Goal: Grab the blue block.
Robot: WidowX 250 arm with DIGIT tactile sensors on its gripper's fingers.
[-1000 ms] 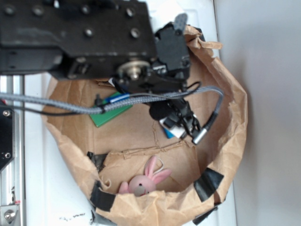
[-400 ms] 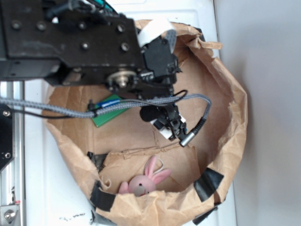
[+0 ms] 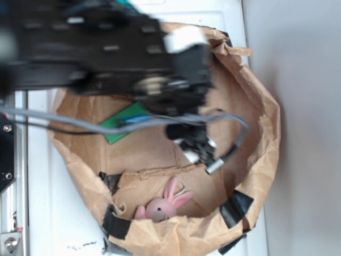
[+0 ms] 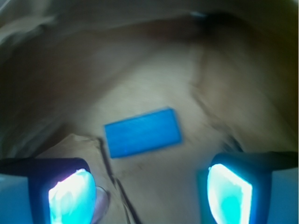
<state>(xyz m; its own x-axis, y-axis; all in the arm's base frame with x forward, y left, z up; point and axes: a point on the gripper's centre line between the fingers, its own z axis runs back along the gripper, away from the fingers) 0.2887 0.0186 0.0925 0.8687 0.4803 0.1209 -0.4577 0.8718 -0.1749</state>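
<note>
Inside 1 crumpled brown paper bag (image 3: 261,122) lay 1 blue block (image 4: 142,132), seen only from the wrist camera, 1 green flat block (image 3: 123,121) and 1 pink toy rabbit (image 3: 162,204). 1 robot gripper (image 4: 149,191) with 2 fingers (image 4: 70,193) appeared in the views. 1 grey cable (image 3: 64,121) crossed the bag.

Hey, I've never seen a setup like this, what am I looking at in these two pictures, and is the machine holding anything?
It is a small robot arm working over a rolled-down brown paper bag. The exterior picture looks down from above; the blurred black bulk is the arm. The wrist picture comes from a camera by the gripper, whose two fingers stand apart at the bottom corners. Inside the bag lie a blue block, a green block and a pink toy bunny. Nothing is held.
</note>
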